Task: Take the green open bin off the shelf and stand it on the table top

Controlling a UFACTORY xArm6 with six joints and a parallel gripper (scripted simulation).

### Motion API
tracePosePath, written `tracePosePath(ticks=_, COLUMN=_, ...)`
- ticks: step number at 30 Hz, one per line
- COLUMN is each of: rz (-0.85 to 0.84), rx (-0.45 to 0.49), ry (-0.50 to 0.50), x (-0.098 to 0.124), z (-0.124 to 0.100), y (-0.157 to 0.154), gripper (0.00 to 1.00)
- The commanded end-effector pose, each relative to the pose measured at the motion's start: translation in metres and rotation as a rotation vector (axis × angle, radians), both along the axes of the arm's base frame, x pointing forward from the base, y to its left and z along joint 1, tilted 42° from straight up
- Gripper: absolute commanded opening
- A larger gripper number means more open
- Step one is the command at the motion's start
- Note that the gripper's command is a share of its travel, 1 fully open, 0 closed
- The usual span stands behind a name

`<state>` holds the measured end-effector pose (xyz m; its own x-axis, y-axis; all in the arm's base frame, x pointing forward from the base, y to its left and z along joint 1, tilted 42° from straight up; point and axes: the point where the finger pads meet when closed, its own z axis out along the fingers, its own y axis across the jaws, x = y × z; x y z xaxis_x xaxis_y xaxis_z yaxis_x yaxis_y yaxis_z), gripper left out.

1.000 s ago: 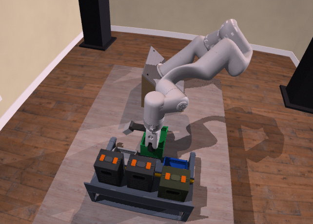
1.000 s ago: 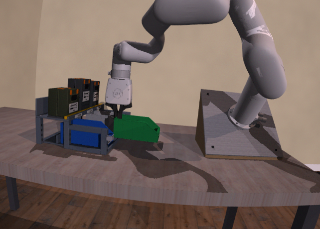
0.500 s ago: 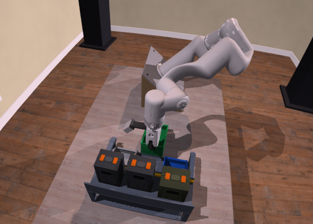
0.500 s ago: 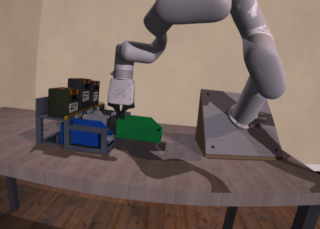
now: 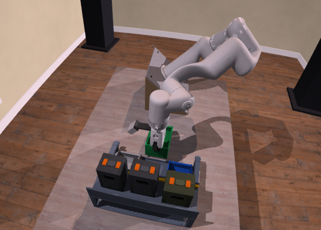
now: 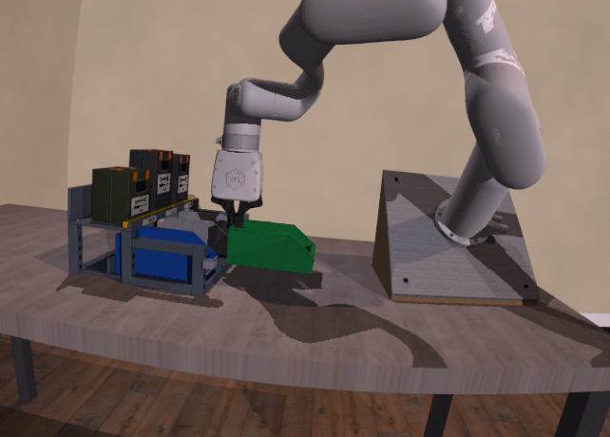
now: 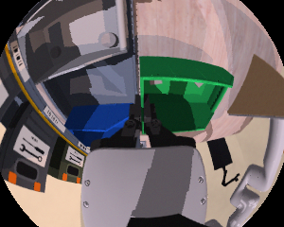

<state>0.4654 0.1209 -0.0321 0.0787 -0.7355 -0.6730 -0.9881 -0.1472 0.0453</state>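
The green bin (image 5: pixel 162 152) (image 6: pixel 271 247) (image 7: pixel 185 68) is off the shelf (image 5: pixel 142 201) (image 6: pixel 126 259), just in front of it. It hangs a little above the table top, near level, its open front toward the arm's base. My gripper (image 5: pixel 156 147) (image 6: pixel 238 222) (image 7: pixel 142 102) points down and is shut on the bin's rear wall, at the shelf side. I cannot make out parts inside the bin. A blue bin (image 5: pixel 178 167) (image 6: pixel 164 255) (image 7: pixel 99 114) and a pale grey bin (image 5: pixel 130 158) (image 6: pixel 187 223) (image 7: pixel 85 28) stand in the shelf's lower level.
Two black cases (image 5: pixel 112 173) (image 5: pixel 143 179) and an olive case (image 5: pixel 178 188) (image 6: pixel 118 196) stand on the shelf's upper level. The arm's slanted base block (image 5: pixel 155 69) (image 6: pixel 443 259) stands beyond the green bin. A dark angular piece (image 5: pixel 142 125) shows beside the bin; I cannot tell what it is.
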Motion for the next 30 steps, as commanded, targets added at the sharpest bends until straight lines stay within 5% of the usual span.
tracePosePath(ticks=1, rz=-0.002, rx=-0.001, ry=-0.005, x=-0.0005, z=0.0014, y=-0.0013, gripper=0.00)
tracePosePath(ticks=30, rz=-0.002, rx=-0.001, ry=-0.005, x=-0.0096, z=-0.0018, y=0.0007, gripper=0.00)
